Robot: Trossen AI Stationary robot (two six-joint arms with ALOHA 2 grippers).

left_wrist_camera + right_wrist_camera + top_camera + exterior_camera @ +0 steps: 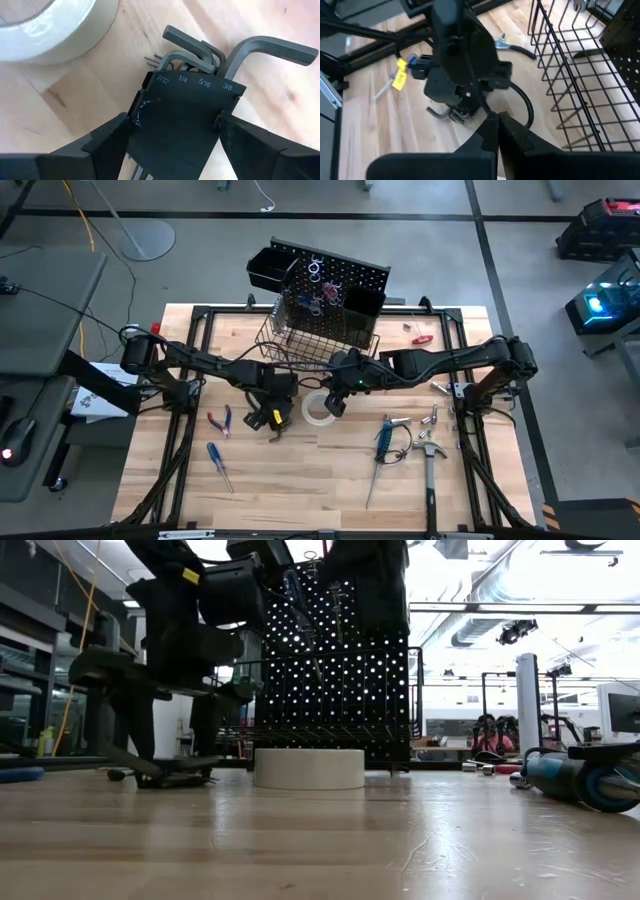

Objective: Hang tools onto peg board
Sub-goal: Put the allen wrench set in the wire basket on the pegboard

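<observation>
A set of grey hex keys in a black holder (185, 115) lies flat on the wooden table, left of a white tape roll (318, 408). My left gripper (175, 142) points down over the set, open, one finger at each side of the holder. My right gripper (497, 127) is shut on nothing and hangs above the table by the tape roll, in front of the wire basket (310, 340). The black peg board (330, 280) stands at the far edge with some tools hung on it. My left gripper comes from above with its fingers (112, 142) close beside the holder's two long sides (140, 125). I cannot tell whether they touch it. The holder lies on the table.
Red-handled pliers (222, 420) and a blue screwdriver (220, 465) lie near the left. A blue-handled tool (385, 438), a hammer (430, 470) and small silver pieces (432, 418) lie to the right. A red-handled tool (422, 338) sits at the far right.
</observation>
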